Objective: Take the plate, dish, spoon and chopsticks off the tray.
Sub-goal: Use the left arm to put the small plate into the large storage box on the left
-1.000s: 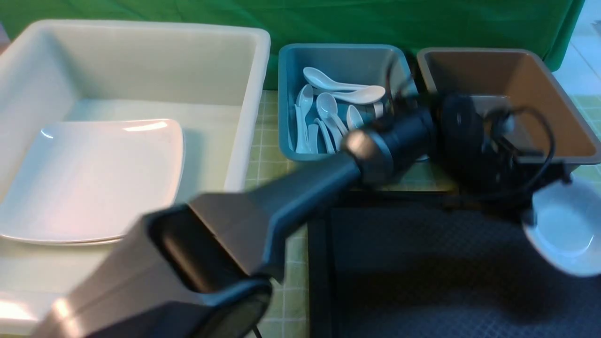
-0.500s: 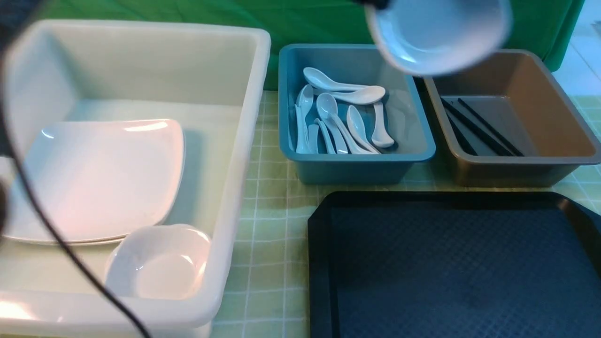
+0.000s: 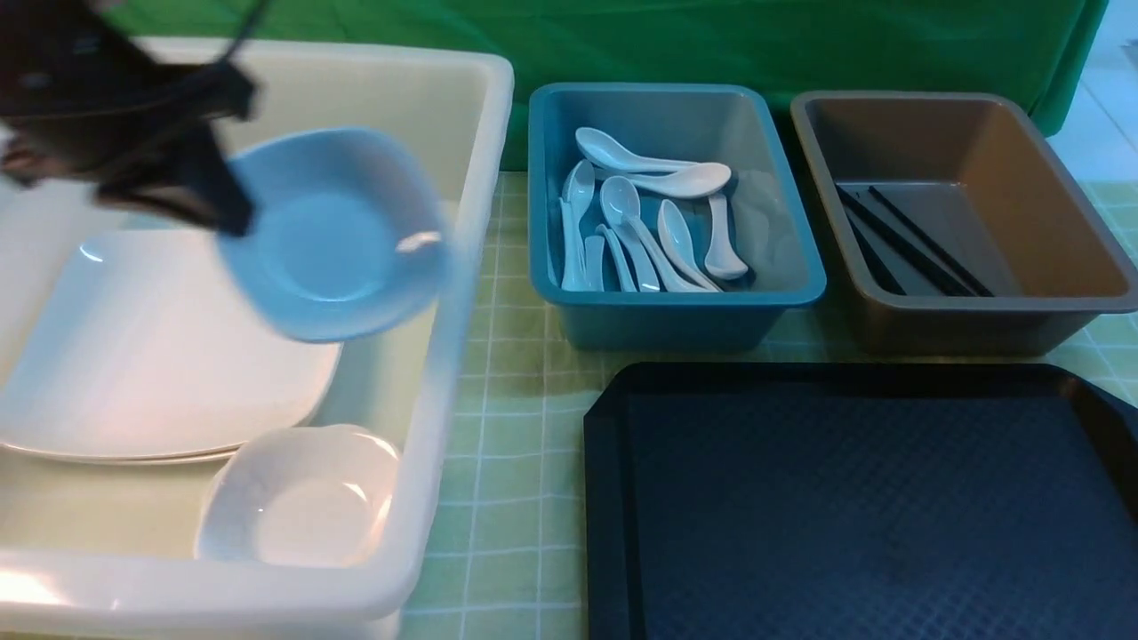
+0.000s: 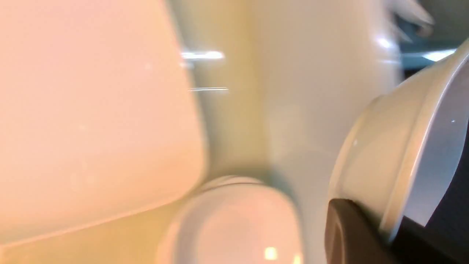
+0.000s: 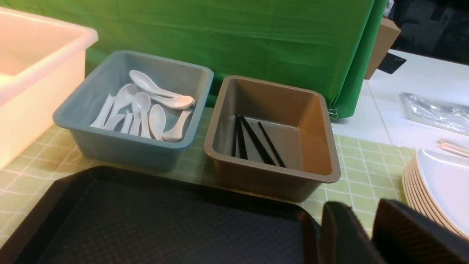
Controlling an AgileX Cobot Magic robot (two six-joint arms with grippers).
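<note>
My left gripper (image 3: pixel 213 191) is shut on the rim of a small white dish (image 3: pixel 333 236), which hangs tilted over the big white bin (image 3: pixel 480 178). The left wrist view shows that dish (image 4: pixel 395 146) pinched at its edge between my dark fingers (image 4: pixel 348 234). Below it in the bin lie the plate (image 3: pixel 160 347) and another small dish (image 3: pixel 298 498). The black tray (image 3: pixel 853 507) has nothing on it. White spoons (image 3: pixel 640 222) lie in the teal bin, and black chopsticks (image 3: pixel 907 244) lie in the brown bin. My right gripper (image 5: pixel 361 216) hovers by the tray's corner, slightly open and holding nothing.
The teal bin (image 3: pixel 676 311) and the brown bin (image 3: pixel 960 320) stand side by side behind the tray on a green checked cloth. A stack of white plates (image 5: pixel 439 183) sits to the right of the tray. A green curtain closes off the back.
The left arm has carried the dish from the tray's right side, up over the bins and leftward, to above the white bin. The right gripper has not changed.
</note>
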